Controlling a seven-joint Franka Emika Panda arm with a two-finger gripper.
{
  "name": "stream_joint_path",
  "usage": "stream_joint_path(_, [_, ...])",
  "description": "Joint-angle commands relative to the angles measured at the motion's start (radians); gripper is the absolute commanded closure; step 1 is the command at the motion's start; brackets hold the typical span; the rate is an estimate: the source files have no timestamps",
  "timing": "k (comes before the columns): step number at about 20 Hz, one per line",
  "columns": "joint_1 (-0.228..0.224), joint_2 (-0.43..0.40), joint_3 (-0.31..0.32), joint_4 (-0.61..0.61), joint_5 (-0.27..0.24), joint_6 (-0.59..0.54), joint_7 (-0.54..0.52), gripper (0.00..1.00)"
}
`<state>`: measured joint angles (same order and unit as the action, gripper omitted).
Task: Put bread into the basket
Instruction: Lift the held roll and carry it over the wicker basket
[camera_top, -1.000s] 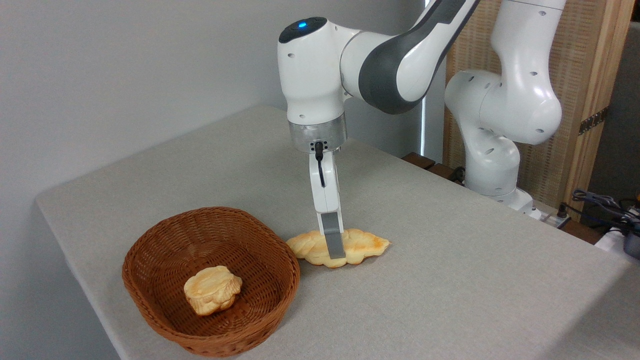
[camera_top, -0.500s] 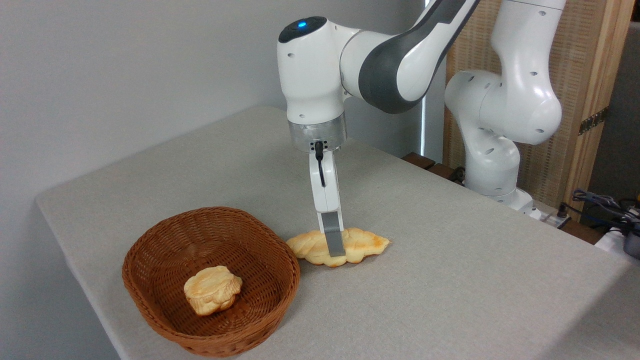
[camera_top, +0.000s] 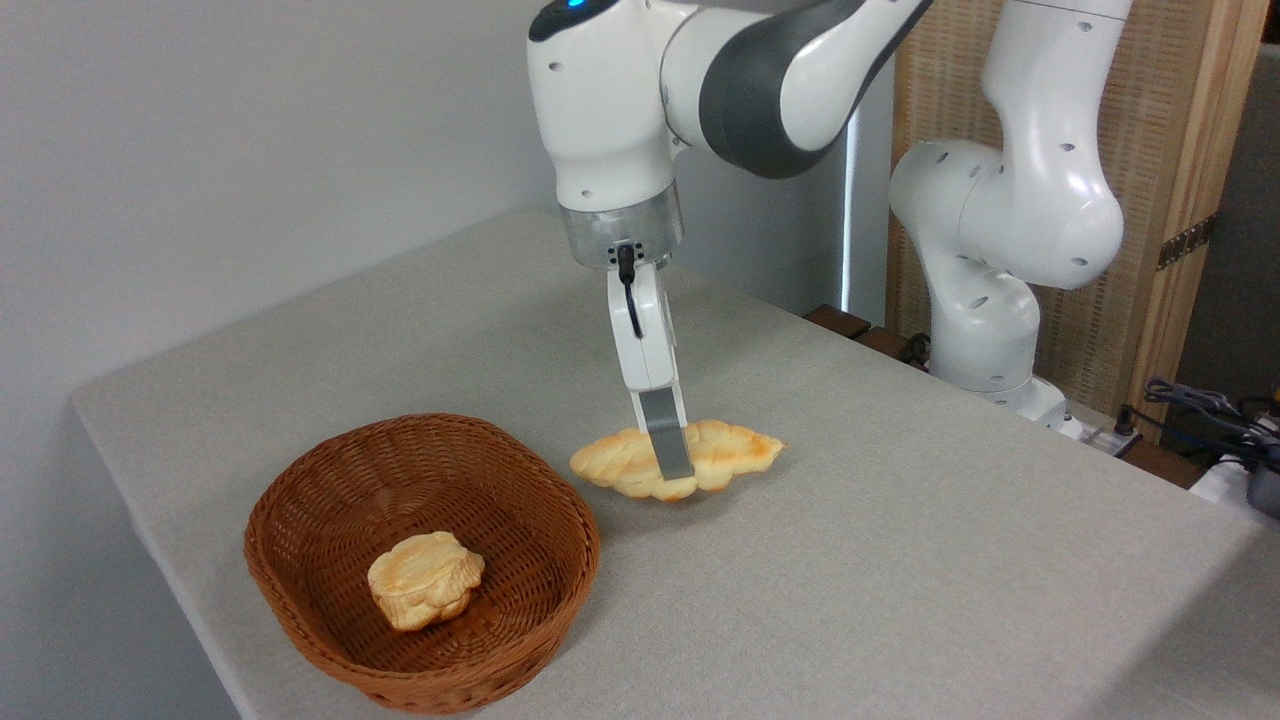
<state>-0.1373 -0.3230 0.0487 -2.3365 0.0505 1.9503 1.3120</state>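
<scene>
Compared with a second ago, the bread is raised clear of the table, pinched at its middle by the gripper, and the arm is seen higher. It hangs just right of and beyond the basket, where a small bun lies. The far finger is hidden behind the loaf.

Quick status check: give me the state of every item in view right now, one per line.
end effector: shut on the braided loaf, gripping it near the middle
braided loaf: held level, just clear of the table, right of the basket, not in it
basket: upright on the table, holding only the bun
round bun: lying in the basket
table: bears the basket
</scene>
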Motion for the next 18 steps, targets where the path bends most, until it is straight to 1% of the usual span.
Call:
stream_joint_path(1, [-0.004,0.005,0.006,0.057,-0.014,-0.089,0.026,0.39])
stream_joint_path(4, [-0.004,0.028,0.006,0.115,-0.020,-0.100,0.020,0.38])
stream_joint_path(5, [-0.004,0.042,0.005,0.138,-0.035,-0.100,0.016,0.38])
stream_joint_path(7, [-0.004,0.070,0.006,0.186,-0.092,-0.100,0.012,0.38])
stream_joint_path(9, [-0.004,0.094,0.011,0.229,-0.130,-0.100,-0.003,0.38])
stream_joint_path(11, [-0.004,0.137,0.011,0.285,-0.175,-0.099,-0.066,0.38])
stream_joint_path(14, [-0.004,0.225,0.002,0.393,-0.205,-0.099,-0.154,0.37])
stream_joint_path(16, [-0.004,0.274,-0.010,0.460,-0.248,-0.099,-0.235,0.37])
stream_joint_path(18, [-0.004,0.327,-0.021,0.529,-0.277,-0.097,-0.325,0.37])
